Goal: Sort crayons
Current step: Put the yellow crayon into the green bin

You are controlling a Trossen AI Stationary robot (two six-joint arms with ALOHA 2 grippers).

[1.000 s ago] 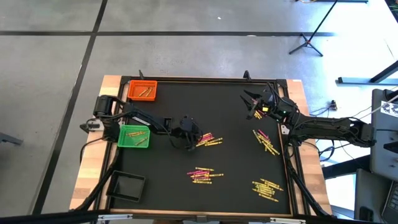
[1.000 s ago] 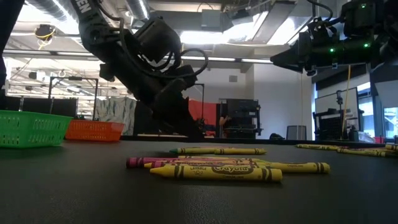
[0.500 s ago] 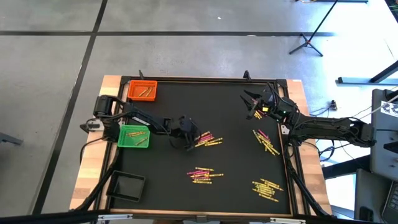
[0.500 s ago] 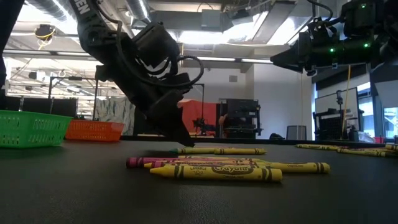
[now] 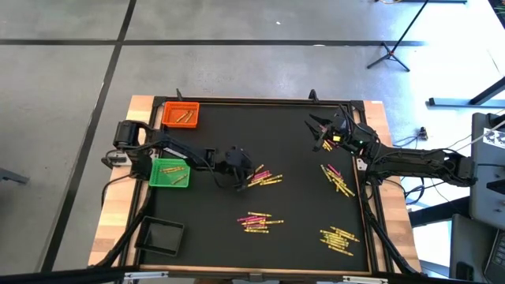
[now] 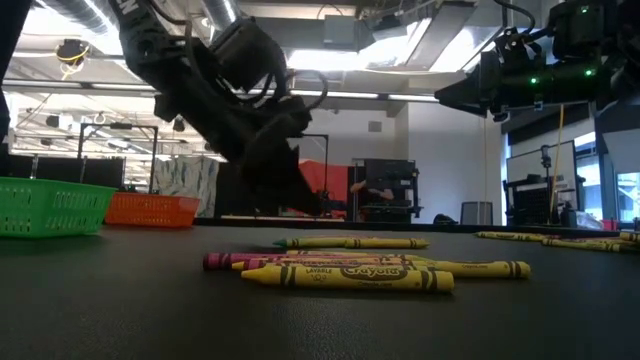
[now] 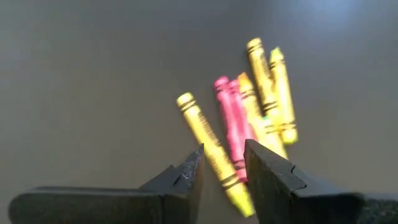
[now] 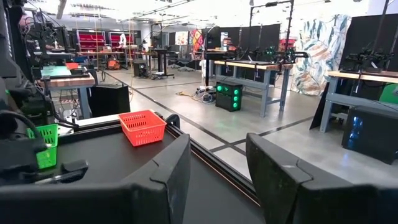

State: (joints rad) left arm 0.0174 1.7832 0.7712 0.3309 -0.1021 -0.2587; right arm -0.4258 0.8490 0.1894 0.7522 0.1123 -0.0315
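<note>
The crayons lie in several small piles on the black mat: a middle pile (image 5: 264, 177), a near pile (image 5: 256, 222) and two right piles (image 5: 338, 180), (image 5: 338, 238). My left gripper (image 5: 241, 170) is open and empty just left of the middle pile, with its fingertips a little above the mat (image 6: 308, 208). In the left wrist view (image 7: 222, 168), a yellow crayon (image 7: 208, 146) lies below the gap between the fingers, with pink (image 7: 231, 127) and yellow (image 7: 273, 87) crayons beside it. My right gripper (image 5: 319, 128) is open and empty, raised at the far right.
An orange tray (image 5: 181, 114) with a few crayons stands at the far left. A green tray (image 5: 170, 173) with crayons is at the left edge and a black tray (image 5: 162, 235) is at the near left. A raised frame edges the mat.
My left gripper has dipped toward the mat beside the middle pile, shifting slightly left. It has then come up again a little toward the pile. No crayon has moved.
</note>
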